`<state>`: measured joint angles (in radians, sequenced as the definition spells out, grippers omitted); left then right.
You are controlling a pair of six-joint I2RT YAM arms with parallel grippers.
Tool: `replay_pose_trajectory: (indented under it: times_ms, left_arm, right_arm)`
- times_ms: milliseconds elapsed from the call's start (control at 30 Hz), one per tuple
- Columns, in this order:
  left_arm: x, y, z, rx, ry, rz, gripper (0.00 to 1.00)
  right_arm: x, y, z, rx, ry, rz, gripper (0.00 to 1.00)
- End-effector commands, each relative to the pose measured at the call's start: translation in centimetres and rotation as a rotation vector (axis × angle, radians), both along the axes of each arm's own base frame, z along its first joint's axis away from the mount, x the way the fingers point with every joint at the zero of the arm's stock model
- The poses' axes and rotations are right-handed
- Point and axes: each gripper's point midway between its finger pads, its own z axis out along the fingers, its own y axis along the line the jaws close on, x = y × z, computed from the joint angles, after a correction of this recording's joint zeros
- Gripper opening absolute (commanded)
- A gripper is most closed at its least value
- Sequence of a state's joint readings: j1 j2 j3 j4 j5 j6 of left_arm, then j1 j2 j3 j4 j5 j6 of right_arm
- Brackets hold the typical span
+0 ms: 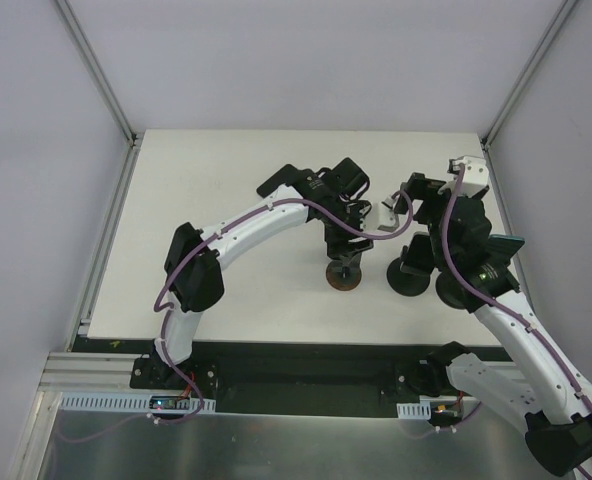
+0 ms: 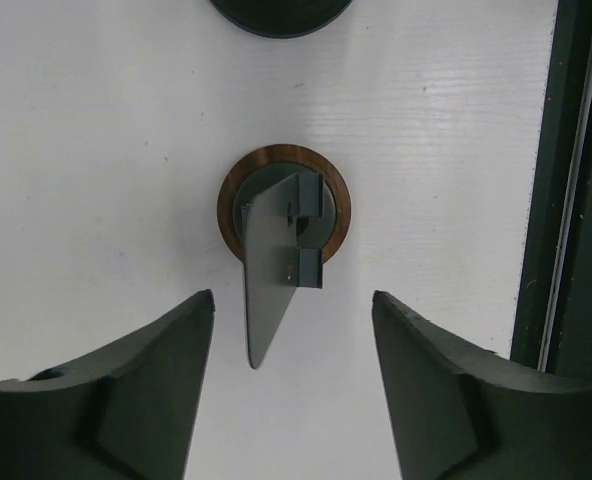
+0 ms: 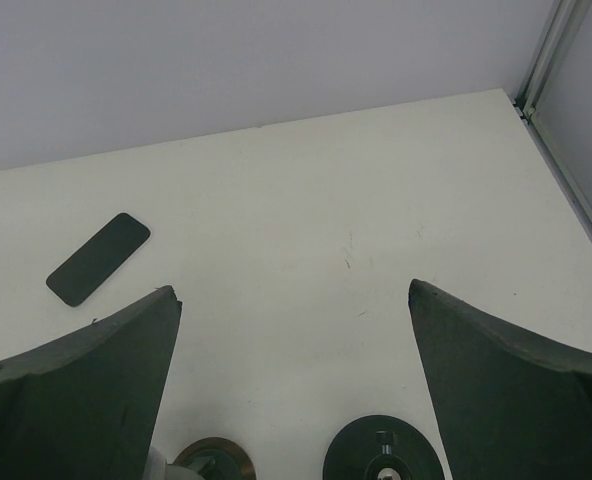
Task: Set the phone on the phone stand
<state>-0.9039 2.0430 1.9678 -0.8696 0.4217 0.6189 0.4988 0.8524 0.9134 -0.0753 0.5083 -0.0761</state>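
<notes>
The phone stand (image 2: 331, 200) has a round wooden base and a grey upright; it stands mid-table (image 1: 343, 277). The upright is a thin dark grey plate, one rounded corner towards the camera. My left gripper (image 2: 292, 294) hangs right above it, open, with one finger on each side of the plate and neither touching it. My right gripper (image 3: 294, 288) is wide open over bare table to the right of the stand, with nothing between its fingers.
A round black stand base (image 3: 381, 455) sits just right of the wooden one, with another black disc (image 1: 452, 290) beside it. The dark phone lies flat further back on the left. Frame posts mark the table's far corners.
</notes>
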Motion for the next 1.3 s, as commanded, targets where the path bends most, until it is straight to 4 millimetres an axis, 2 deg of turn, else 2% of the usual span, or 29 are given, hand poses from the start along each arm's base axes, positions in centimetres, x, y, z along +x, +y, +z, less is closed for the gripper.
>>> replay_pose_trajectory:
  times_ms: [0, 67, 100, 133, 167, 200, 233, 267, 367, 467, 500, 567, 600, 667, 700, 733, 767, 800, 833, 867, 900, 933, 967, 1000, 1067, 1100, 1167, 1200, 1267]
  left_arm:
    - [-0.9, -2.0, 2.4, -0.091, -0.040, -0.045, 0.74]
    - [0.0, -2.5, 4.5, -0.173, -0.079, -0.011, 0.77]
    - [0.0, -2.3, 4.5, -0.185, -0.075, -0.004, 0.78]
    - [0.0, -2.1, 5.9, -0.223, -0.081, 0.016, 0.78]
    - [0.9, -2.4, 7.0, -0.278, -0.111, 0.036, 0.78]
    - [0.9, -1.9, 6.6, -0.282, -0.103, 0.051, 0.78]
    - [0.9, -1.4, 8.3, -0.328, -0.115, 0.077, 0.79]
    - [1.7, -0.9, 8.9, -0.358, -0.131, 0.107, 0.79]
    - [1.9, 0.5, 10.4, -0.442, -0.143, 0.153, 0.80]
    - [2.6, 2.9, 11.0, -0.480, -0.135, 0.228, 0.80]
    - [3.7, 4.7, 11.1, -0.482, -0.142, 0.308, 0.81]
    - [5.9, 6.5, 11.9, -0.503, -0.172, 0.433, 0.84]
    - [8.1, 8.8, 12.2, -0.513, -0.149, 0.569, 0.89]
    - [10.4, 11.2, 12.3, -0.521, -0.099, 0.709, 0.93]
    - [11.7, 12.0, 11.9, -0.523, -0.030, 0.807, 0.99]
    - [13.6, 14.5, 11.5, -0.521, 0.000, 0.902, 0.99]
    - [14.3, 15.5, 11.2, -0.512, 0.039, 0.958, 0.99]
    - [15.4, 16.0, 9.6, -0.494, 0.116, 1.025, 0.99]
    - [16.6, 17.6, 8.9, -0.497, 0.158, 1.077, 0.99]
    - [17.4, 18.2, 8.5, -0.498, 0.179, 1.112, 0.99]
    - [18.6, 18.8, 6.6, -0.476, 0.226, 1.161, 0.99]
    - [19.3, 19.1, 5.6, -0.465, 0.245, 1.175, 0.99]
    - [20.5, 19.8, 5.7, -0.474, 0.245, 1.190, 0.99]
    - [21.6, 20.2, 3.1, -0.435, 0.294, 1.230, 0.99]
    - [23.6, 21.5, 2.2, -0.445, 0.338, 1.294, 0.99]
    - [24.5, 21.8, 0.0, -0.431, 0.412, 1.350, 0.99]
    - [25.9, 22.5, -0.9, -0.450, 0.473, 1.411, 0.99]
    - [26.8, 22.9, -2.5, -0.452, 0.522, 1.453, 0.99]
    - [28.0, 23.0, -3.0, -0.478, 0.528, 1.476, 0.99]
  right_arm:
    - [0.3, 1.3, 1.3, 0.021, -0.044, 0.055, 0.99]
    - [0.3, 1.2, 1.3, 0.017, -0.043, 0.052, 0.99]
    - [0.2, 1.1, 1.4, 0.018, -0.047, 0.050, 0.99]
    - [0.2, 0.9, 1.4, 0.016, -0.047, 0.043, 0.99]
    - [0.2, 0.9, 1.3, 0.011, -0.045, 0.043, 0.99]
    - [0.2, 0.9, 1.3, 0.010, -0.046, 0.042, 0.99]
    - [0.1, 0.8, 1.3, 0.008, -0.046, 0.037, 0.99]
    - [0.1, 0.7, 1.4, 0.007, -0.048, 0.037, 0.99]
    - [0.0, 0.7, 1.5, 0.010, -0.049, 0.040, 0.99]
    - [-0.2, 1.1, 1.8, 0.017, -0.052, 0.063, 0.98]
    - [-0.1, 1.3, 1.8, 0.017, -0.049, 0.072, 0.97]
    - [-0.2, 1.8, 1.8, 0.019, -0.049, 0.096, 0.97]
    - [-0.1, 1.9, 1.8, 0.017, -0.047, 0.100, 0.96]
    - [-0.1, 2.2, 1.6, 0.014, -0.043, 0.117, 0.97]
    - [-0.1, 2.3, 1.6, 0.013, -0.042, 0.120, 0.97]
    - [0.0, 2.3, 1.5, 0.011, -0.040, 0.120, 0.97]
    - [0.0, 2.3, 1.5, 0.010, -0.039, 0.120, 0.97]
    - [0.0, 2.3, 1.5, 0.011, -0.040, 0.120, 0.97]
    - [0.0, 2.3, 1.5, 0.009, -0.039, 0.120, 0.97]
    - [0.0, 2.4, 1.5, 0.010, -0.039, 0.122, 0.97]
    - [0.1, 2.4, 1.4, 0.010, -0.038, 0.123, 0.97]
    - [0.1, 2.4, 1.3, 0.012, -0.037, 0.123, 0.97]
    - [0.2, 2.5, 1.4, 0.013, -0.040, 0.126, 0.97]
    - [0.2, 2.6, 1.3, 0.016, -0.038, 0.129, 0.96]
    - [0.3, 2.7, 1.2, 0.017, -0.041, 0.129, 0.97]
    - [0.3, 2.6, 1.2, 0.016, -0.040, 0.127, 0.97]
    - [0.4, 2.7, 1.1, 0.015, -0.037, 0.126, 0.97]
    - [0.5, 2.7, 1.0, 0.014, -0.036, 0.124, 0.97]
    - [0.5, 2.7, 1.0, 0.012, -0.036, 0.124, 0.97]
